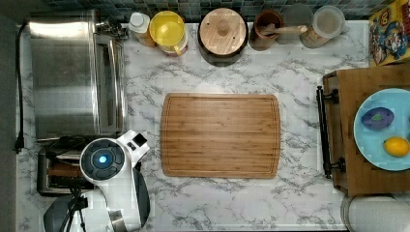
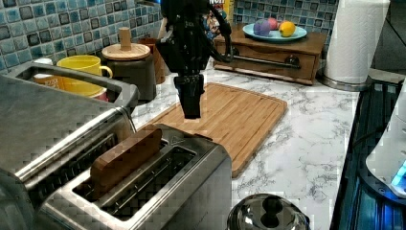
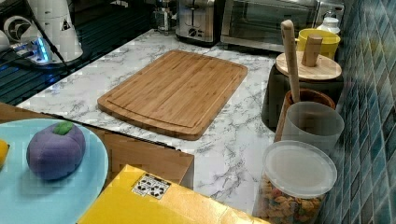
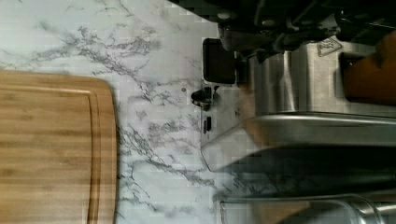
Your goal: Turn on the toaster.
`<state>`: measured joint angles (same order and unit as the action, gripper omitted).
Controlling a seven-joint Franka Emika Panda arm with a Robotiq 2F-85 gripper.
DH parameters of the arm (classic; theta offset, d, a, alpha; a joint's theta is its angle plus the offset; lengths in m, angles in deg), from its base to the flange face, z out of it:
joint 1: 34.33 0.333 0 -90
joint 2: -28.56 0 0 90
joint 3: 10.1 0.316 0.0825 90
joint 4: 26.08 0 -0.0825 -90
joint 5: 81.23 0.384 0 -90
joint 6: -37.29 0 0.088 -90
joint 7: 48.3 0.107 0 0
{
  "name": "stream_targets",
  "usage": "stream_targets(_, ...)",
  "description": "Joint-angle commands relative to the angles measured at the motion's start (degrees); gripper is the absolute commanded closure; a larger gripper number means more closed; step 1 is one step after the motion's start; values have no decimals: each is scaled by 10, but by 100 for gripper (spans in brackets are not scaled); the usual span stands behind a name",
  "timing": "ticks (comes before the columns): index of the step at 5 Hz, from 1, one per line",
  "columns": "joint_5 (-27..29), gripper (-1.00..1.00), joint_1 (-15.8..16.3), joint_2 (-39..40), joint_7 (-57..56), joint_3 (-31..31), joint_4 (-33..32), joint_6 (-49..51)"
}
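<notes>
A kitchen counter of white marble, described from the top view's left to its right. At the far left sits a large steel toaster oven (image 1: pixel 72 72), and just below it in the top view, touching or nearly touching its side, is the toaster (image 1: pixel 58 171), a small boxy steel pop-up model with two long slots. In the left view a brown slice of bread (image 2: pixel 125 159) stands up out of one slot, which suggests the toaster is not yet switched on. The robot arm's white wrist hangs over the toaster's end nearest the cutting board (image 1: pixel 220 135), and the gripper (image 2: pixel 190 112) points down at a slight slant just above that end, holding nothing; its dark fingers look pressed close together, though whether a small gap remains cannot be told. In the wrist view the black lever (image 4: pixel 219 60) juts from the toaster's end face, with a small black knob (image 4: pixel 202 95) just beside it. To do this step well, the fingertips should likely come down squarely on top of the lever, not the knob, and press straight down along the end face until it latches, keeping clear of the bread and of the oven alongside. A slanted push risks slipping off the lever or shoving the light toaster sideways. Further right lies the bare wooden cutting board, and at the far right a wooden box (image 1: pixel 367 82) carries a blue plate (image 1: pixel 372 140) of fruit.
</notes>
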<state>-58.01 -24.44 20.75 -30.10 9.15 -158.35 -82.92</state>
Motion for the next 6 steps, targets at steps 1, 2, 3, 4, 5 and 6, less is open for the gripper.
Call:
stream_targets(1, -64, 100, -6, 47, 48, 3, 38, 47)
stream_targets(2, -64, 100, -1, 55, 41, 11, 33, 29)
stream_targets(3, -18, 100, 2, 40, 12, 4, 15, 10)
stream_targets(4, -3, 100, 2, 29, 0, 2, 12, 4)
stream_targets(5, -13, 100, 0, 55, 9, 2, 29, 15)
stream_targets(6, -5, 100, 2, 61, 2, 3, 43, 17)
